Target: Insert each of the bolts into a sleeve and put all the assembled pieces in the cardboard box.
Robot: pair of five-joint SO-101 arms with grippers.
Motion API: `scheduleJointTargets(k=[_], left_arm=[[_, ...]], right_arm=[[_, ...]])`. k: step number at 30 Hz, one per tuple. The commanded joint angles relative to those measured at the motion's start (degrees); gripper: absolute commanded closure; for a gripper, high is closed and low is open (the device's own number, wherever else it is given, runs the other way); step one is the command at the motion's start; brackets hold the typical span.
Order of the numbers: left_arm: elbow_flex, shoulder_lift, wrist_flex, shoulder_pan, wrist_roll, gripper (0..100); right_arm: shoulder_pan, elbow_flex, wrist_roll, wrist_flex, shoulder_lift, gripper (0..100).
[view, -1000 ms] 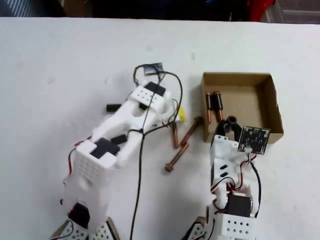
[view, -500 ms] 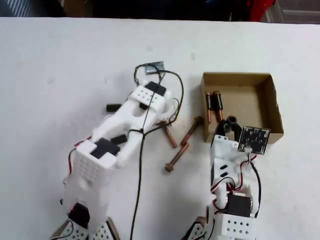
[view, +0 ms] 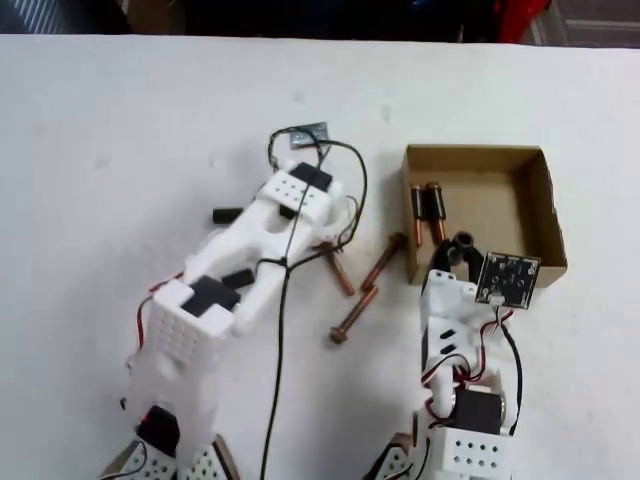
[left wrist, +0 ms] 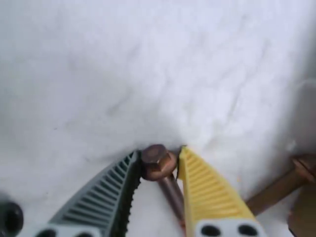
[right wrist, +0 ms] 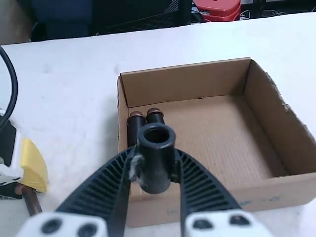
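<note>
I am working two white arms side by side on a white table [view: 120, 120].

The left gripper [left wrist: 159, 152] is clenched on a copper-coloured hex-head bolt [left wrist: 157, 164]. One grey finger and one yellow finger pinch it by the head. The head sits at the fingertips, close above the table, and the shank runs back between the fingers. I cannot tell whether the head touches the surface. In the high view this bolt lies at a slant near the middle of the table, left of the box.

The right gripper [right wrist: 155, 155] is clamped on a short black cylindrical sleeve [right wrist: 156, 170]. It holds the sleeve upright between two black ribbed fingers, with the open end facing up. The sleeve sits at the near wall of a brown cardboard box [right wrist: 187, 86], close to the box's left corner. I cannot tell whether it is just outside or just over the rim.

The box is open at the top and stands to the right of the table's middle. Inside, against its left wall, two assembled pieces [view: 436, 210] lie side by side. Each is a copper bolt in a black sleeve.

Two loose copper bolts lie on the table between the arms. One slanted bolt [view: 383, 262] lies just beside the box's left wall. The other loose bolt [view: 352, 318] lies nearer the arm bases, below the first.

A spare black sleeve [view: 227, 215] lies on its side on the far left of the left arm, well apart from the box.
</note>
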Motion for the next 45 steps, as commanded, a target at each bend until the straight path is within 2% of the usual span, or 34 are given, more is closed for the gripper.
scheduleJointTargets(k=[1,6,9,14,29,45], left_arm=[[-5.01,-0.84,5.63,-1.98,0.62,82],[-9.49,-0.4,11.43,-1.98,3.6,67],[-9.41,-0.31,11.52,-1.98,4.48,64],[-9.32,-0.22,14.07,-1.01,5.01,63],[-5.8,-0.13,14.59,-0.04,15.82,63],[-4.04,-0.04,14.24,0.57,18.55,64]], right_arm=[[0.4,0.0,-0.44,-1.54,-0.75,98.1],[0.4,0.0,-0.44,-1.54,-0.75,98.1],[0.4,0.0,-0.44,-1.54,-0.75,98.1],[0.4,0.0,-0.44,-1.54,-0.75,98.1],[0.4,0.0,-0.44,-1.45,-0.75,98.1],[0.4,0.09,-0.44,-1.45,-0.75,98.1]])
